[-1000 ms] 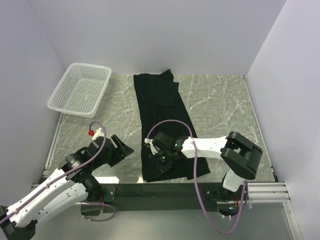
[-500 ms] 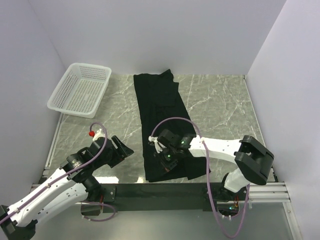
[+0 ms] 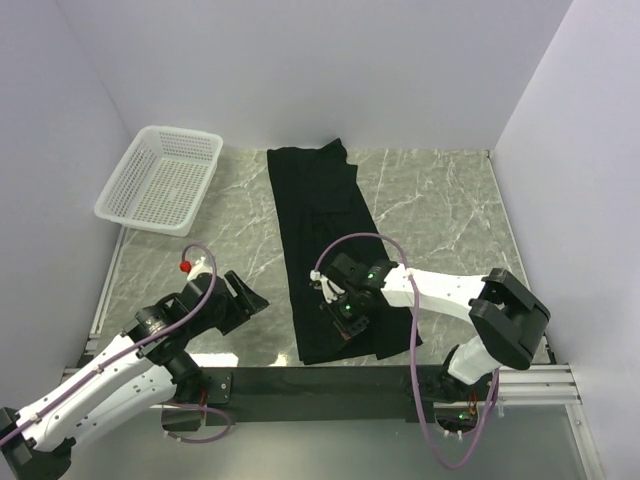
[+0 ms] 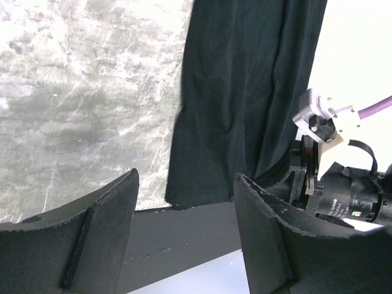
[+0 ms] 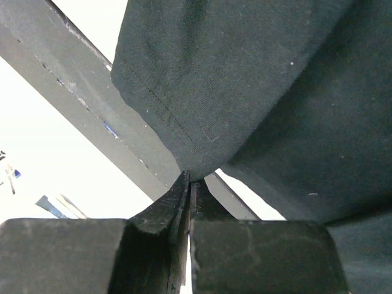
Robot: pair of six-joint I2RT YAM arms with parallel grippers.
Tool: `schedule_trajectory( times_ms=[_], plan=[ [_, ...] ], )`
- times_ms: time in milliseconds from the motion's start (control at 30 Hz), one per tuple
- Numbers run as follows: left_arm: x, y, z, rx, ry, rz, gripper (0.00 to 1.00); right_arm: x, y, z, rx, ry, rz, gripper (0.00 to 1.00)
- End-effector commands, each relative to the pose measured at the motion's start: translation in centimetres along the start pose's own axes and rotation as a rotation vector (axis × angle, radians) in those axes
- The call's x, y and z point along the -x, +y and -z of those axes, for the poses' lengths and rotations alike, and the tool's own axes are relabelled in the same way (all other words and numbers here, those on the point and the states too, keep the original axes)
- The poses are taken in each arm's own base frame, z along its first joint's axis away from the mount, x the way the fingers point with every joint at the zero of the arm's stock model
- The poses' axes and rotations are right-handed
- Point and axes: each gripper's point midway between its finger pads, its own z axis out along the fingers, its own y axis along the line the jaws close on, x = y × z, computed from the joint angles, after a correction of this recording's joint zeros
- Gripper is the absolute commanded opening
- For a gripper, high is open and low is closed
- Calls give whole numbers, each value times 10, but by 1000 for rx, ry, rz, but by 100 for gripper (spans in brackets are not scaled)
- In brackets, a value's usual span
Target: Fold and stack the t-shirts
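Right gripper is clamped tight, its two dark pads pressed flat together with a fold of the black t-shirt nipped at their very tips. The right wrist view shows it plainly: cloth with a stitched hem bulges away from the pinch, and pale glare fills the gaps around it. From above, those fingers are buried under the arm's own wrist, so the grip cannot be read there. The shirt lies as a long narrow strip down the middle of the marble table, running from the far wall to the near edge. Its near end is partly covered by the right arm, and how its layers are folded underneath is impossible to tell. Over on the near left, the left gripper hangs above bare marble with its jaws spread wide and nothing between them, clear of the shirt's left edge. Its own camera cuts off the finger bases and looks past them at the shirt's near left corner. The white mesh basket sits in the far left corner, well apart from the cloth.
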Motion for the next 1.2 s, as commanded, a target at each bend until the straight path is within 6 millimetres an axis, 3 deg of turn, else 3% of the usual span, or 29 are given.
schedule_trajectory(
  times_ms=[0,167,200,233,267,367,400,467,633,700,733,767,800,833,933,967,1033,1067,1133,1167],
  plan=[
    [-1,-12,-4,-40,12,-12,68,-1,9,9,38,16,-5,0],
    [-7,-16,-9,-48,46,-42,69,-10,12,9,62,58,-18,2],
    [-10,-18,-11,-52,62,-47,69,-10,12,9,64,62,-18,6],
    [-11,-18,-12,-52,71,-49,69,-11,12,9,62,67,-24,17],
    [-12,-19,-13,-55,75,-54,69,-10,12,10,60,66,-25,23],
    [-16,-21,-16,-63,100,-62,68,-2,9,16,46,43,-38,40],
    [-18,-20,-18,-59,107,-64,69,9,4,22,32,9,-51,49],
    [-22,-20,-22,-62,127,-75,69,15,-1,30,18,-6,-57,51],
    [-45,-24,-26,-99,254,-123,68,58,0,77,55,-173,81,48],
    [-52,-22,-29,-90,297,-142,68,81,7,111,137,-264,369,47],
    [-55,-21,-29,-90,315,-148,68,74,-2,127,161,-249,405,47],
    [-61,-21,-29,-101,348,-162,68,79,3,143,209,-286,499,47],
    [-65,-20,-29,-110,367,-166,69,77,-3,151,212,-315,669,48],
    [-70,-20,-29,-125,389,-170,69,61,-8,155,237,-282,695,54],
    [-78,-17,-32,-146,420,-178,68,29,-37,150,176,-231,908,56],
    [-80,-12,-34,-135,426,-177,69,13,-59,138,124,-175,1008,57],
    [-82,-9,-36,-131,434,-181,69,7,-77,140,-15,-189,1143,60],
    [-86,-3,-38,-111,448,-181,68,-6,-93,130,-49,-162,1196,61],
    [-91,-1,-39,-109,473,-175,69,-2,-109,139,-209,-203,1278,65],
    [-96,3,-40,-101,489,-175,68,-10,-115,136,-246,-202,1319,66]
  ],
)
